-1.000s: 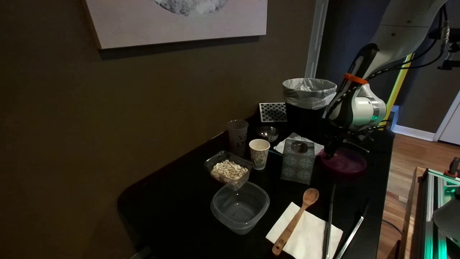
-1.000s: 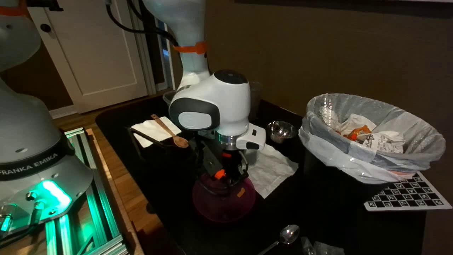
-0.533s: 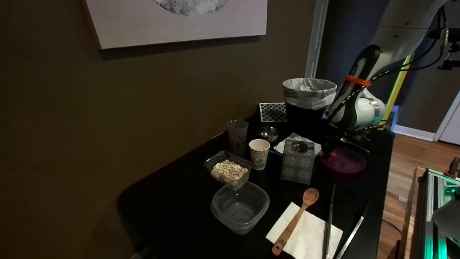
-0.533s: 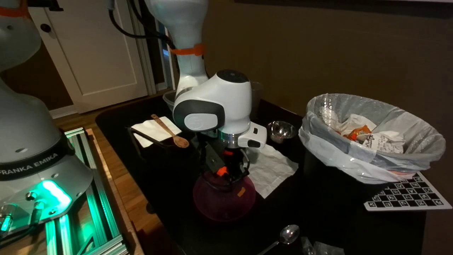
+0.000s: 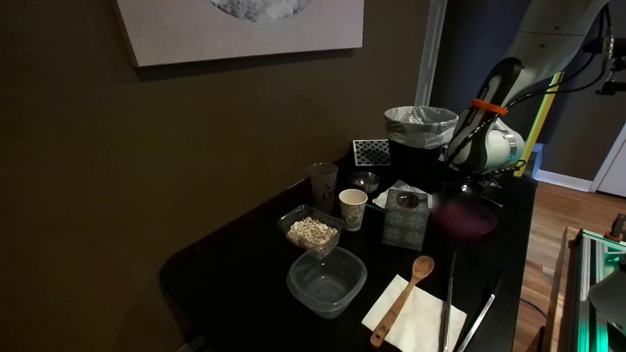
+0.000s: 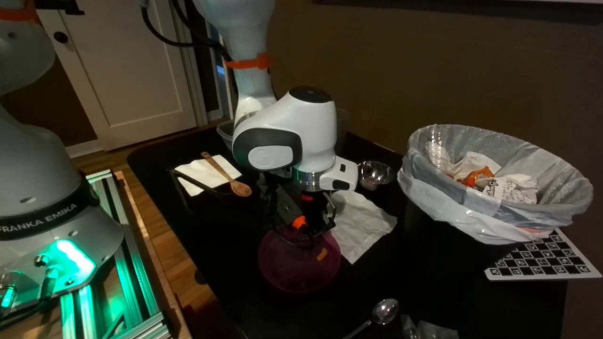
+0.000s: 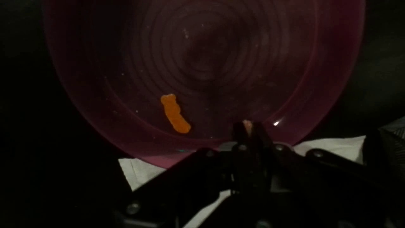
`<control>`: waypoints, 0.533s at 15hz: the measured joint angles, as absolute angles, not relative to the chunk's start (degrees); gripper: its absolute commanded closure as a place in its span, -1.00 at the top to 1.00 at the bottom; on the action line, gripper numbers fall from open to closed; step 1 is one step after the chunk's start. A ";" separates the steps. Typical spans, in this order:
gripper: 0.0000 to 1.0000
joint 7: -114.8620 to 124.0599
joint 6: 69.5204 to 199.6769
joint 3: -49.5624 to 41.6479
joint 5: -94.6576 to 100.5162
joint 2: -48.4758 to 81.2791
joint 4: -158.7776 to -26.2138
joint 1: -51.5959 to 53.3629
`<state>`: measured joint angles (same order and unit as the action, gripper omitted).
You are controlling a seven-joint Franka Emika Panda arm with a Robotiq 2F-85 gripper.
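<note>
1. Fingers (image 7: 261, 134): closed on small pinkish piece (image 7: 248, 125), pinched between the tips, right of center in wrist view. Piece partly hidden by them.
2. Magenta bowl (image 7: 332, 69): fills most of the top of wrist view. Fingertips fall within its outline, near lower-right part of the rim. Clearance to bowl floor: can't tell.
3. Orange piece (image 7: 175, 114): lies in the bowl, left of the tips, apart from them.
4. White sheet (image 6: 360, 223): on tabletop (image 6: 424, 296), right of the bowl in an exterior view. In wrist view the rim overlaps it.
5. Metal spoon (image 6: 385, 310): bottom of an exterior view, lower right of bowl. Lined bin (image 6: 461, 214) at right, steel bowl (image 6: 374, 175) left of it.
6. Patterned box (image 5: 405, 230): just left of the bowl in an exterior view; area around the tips is blurred there. Further left: paper cup (image 5: 353, 210), tray of pale flakes (image 5: 312, 232), clear container (image 5: 326, 283).
7. Wooden spoon (image 5: 400, 303): on napkin (image 5: 425, 318), bottom right. Tongs (image 5: 480, 318) beside it, one arm across the napkin.
</note>
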<state>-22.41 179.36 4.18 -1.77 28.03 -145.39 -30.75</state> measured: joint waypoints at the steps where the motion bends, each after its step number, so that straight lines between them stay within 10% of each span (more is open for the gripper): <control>1: -0.96 -22.35 179.36 4.26 -1.71 27.57 -145.45 -30.75; 8: -0.96 -21.97 179.36 6.58 -1.70 23.45 -145.23 -31.48</control>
<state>-21.97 179.36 6.58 -1.70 23.45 -145.23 -31.48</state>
